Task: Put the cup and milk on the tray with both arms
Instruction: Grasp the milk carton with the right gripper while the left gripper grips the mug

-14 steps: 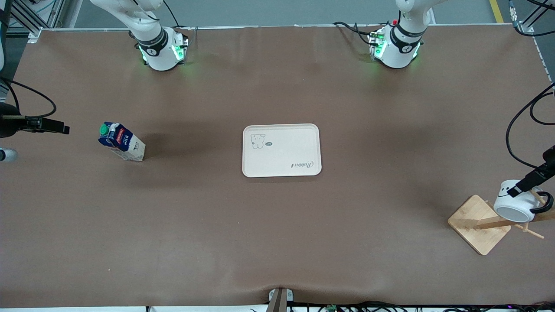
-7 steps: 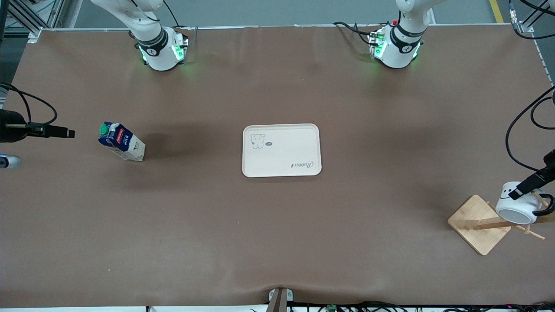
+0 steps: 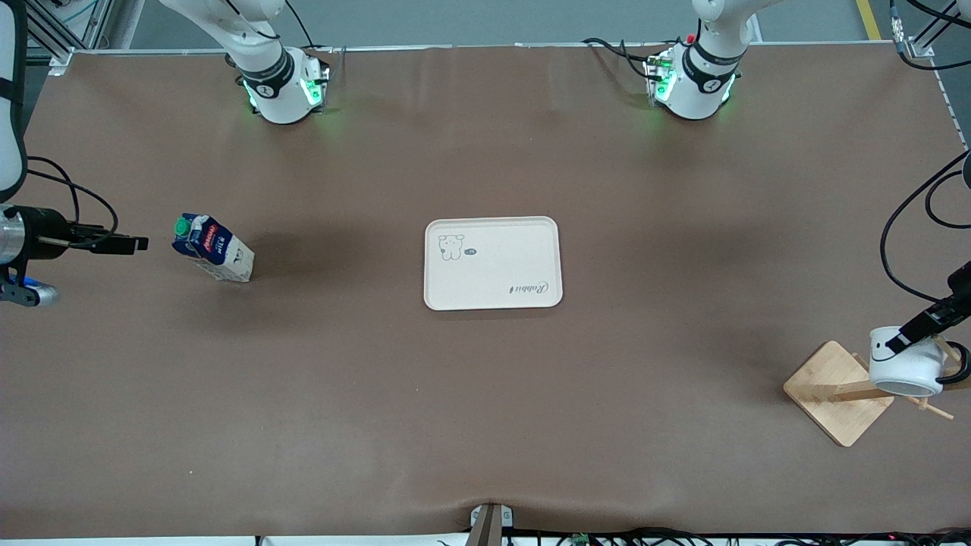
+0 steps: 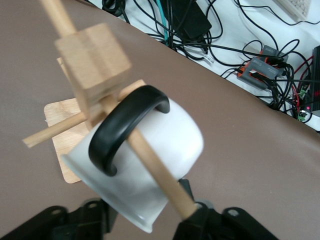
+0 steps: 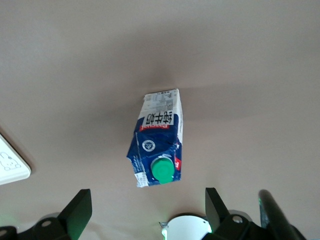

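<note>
Since the earlier frames, the right gripper (image 3: 136,244) has come closer to the milk (image 3: 215,256), and the cup (image 3: 903,368) has turned a little on the rack (image 3: 831,394), so its mouth now faces more downward.

Taking the tray (image 3: 493,296) as the fixed mark, the right gripper is far from it toward the right arm's end of the table. Its jaws are wide apart and hold nothing. It points mostly down at the table, and the milk is between the gripper and the tray and still well below the fingertips. The milk is on the table, well apart from the tray and not yet on it. It seems to stand upright, with the green cap on top, so its long axis goes up and runs roughly along the line of approach. In the right wrist view it lies centred in the gap between the jaws. I judge that this arm still needs to go down to the milk and then close.

The tray is bare in the middle of the table.

Toward the left arm's end, nearer the front camera than the tray, the cup hangs by its black handle on a peg (image 4: 155,170) of the rack. The left gripper (image 3: 906,336) is at the cup, and its jaws sit on either side of the cup's rim wall, still closing and not yet clamped on it. The peg passes through the handle, so I judge that the cup must slide off along the peg before it can travel to the tray.
</note>
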`<state>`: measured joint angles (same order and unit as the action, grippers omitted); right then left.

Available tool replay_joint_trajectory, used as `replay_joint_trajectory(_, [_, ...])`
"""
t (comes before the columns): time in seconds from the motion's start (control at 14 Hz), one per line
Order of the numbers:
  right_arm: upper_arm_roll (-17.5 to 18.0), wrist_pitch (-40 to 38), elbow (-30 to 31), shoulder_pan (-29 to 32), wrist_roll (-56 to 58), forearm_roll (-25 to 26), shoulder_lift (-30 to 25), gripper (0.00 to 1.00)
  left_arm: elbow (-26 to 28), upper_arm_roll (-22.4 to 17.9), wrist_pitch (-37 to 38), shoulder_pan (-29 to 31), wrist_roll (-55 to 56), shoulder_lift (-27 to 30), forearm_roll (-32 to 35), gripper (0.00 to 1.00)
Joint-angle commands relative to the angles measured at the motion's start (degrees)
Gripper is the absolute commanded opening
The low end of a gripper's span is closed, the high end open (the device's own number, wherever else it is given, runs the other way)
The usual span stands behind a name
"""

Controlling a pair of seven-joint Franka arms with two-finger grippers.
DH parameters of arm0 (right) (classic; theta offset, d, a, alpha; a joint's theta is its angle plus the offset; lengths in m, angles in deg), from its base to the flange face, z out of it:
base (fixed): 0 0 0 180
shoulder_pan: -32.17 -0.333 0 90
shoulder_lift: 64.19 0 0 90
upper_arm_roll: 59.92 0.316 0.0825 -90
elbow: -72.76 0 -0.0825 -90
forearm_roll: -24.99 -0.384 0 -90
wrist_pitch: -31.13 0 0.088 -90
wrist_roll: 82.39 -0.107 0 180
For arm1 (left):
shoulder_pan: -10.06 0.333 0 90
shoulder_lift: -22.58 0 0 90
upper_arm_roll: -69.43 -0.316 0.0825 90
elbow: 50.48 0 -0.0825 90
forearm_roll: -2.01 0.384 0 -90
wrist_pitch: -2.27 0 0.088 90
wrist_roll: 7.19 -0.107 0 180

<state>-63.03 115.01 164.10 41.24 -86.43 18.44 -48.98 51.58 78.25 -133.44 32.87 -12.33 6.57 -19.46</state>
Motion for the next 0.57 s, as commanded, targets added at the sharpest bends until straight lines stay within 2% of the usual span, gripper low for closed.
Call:
replay_joint_trajectory(0.0, [0.2,1.4,5.2,-1.4,-1.7,-0.5,-1.8,1.0,-0.5,-0.1,-0.1,-0.4,-0.7,-0.1,-0.5,0.48])
replay_joint_trajectory(0.14, [0.2,4.7,9.7,-3.3,-1.1,0.0,-4.3,1.0,-0.5,0.0,0.4,-0.4,-0.7,0.3,-0.5,0.44])
replay_joint_trajectory(0.29, [0.2,8.2,15.1,-6.1,-1.1,0.7,-7.4,1.0,-1.2,0.0,2.3,-0.2,-1.1,0.5,-0.5,0.31])
replay_joint_trajectory(0.5, [0.3,16.0,24.0,-7.6,-1.0,8.7,-11.6,1.0,-1.7,0.0,4.1,-0.2,-2.6,0.5,-0.5,0.17])
